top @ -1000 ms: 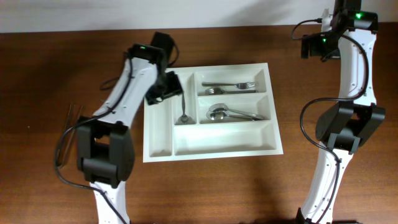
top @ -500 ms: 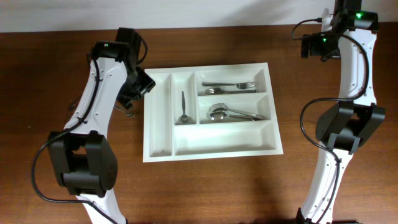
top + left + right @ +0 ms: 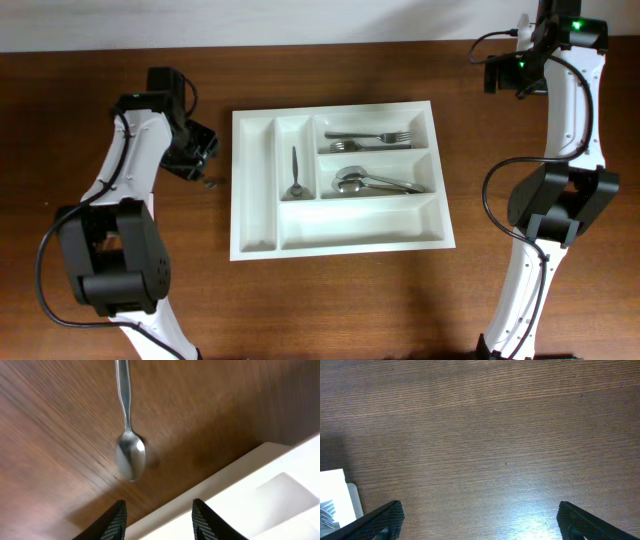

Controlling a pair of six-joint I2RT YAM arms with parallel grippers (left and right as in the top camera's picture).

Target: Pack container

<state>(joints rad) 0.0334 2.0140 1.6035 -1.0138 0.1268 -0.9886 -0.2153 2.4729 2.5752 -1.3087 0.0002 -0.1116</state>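
item: container [image 3: 340,246], white, five slots, mid-bench [image 3: 80,320] between the arms. one narrow slot holds a teaspoon [image 3: 295,172], the top wide slot holds forks [image 3: 366,137], the middle wide slot holds spoons [image 3: 372,182]. the other two slots are bare.
item: loose spoon [image 3: 130,454], flat on the bench just outside the container's left rim.
item: left claw [image 3: 159,506], parted and empty, above that spoon.
item: right claw [image 3: 480,522], spread wide and empty, at the far right corner.
step, as judged: picking up the loose spoon. set your fingers across the handle, not the bowl, and press close to the wood, since thin steel likely slips.
views: the left wrist shows the spoon's bowl pointing toward the rim, while the overhead gives only a glint. only the overhead shows which slots are free.
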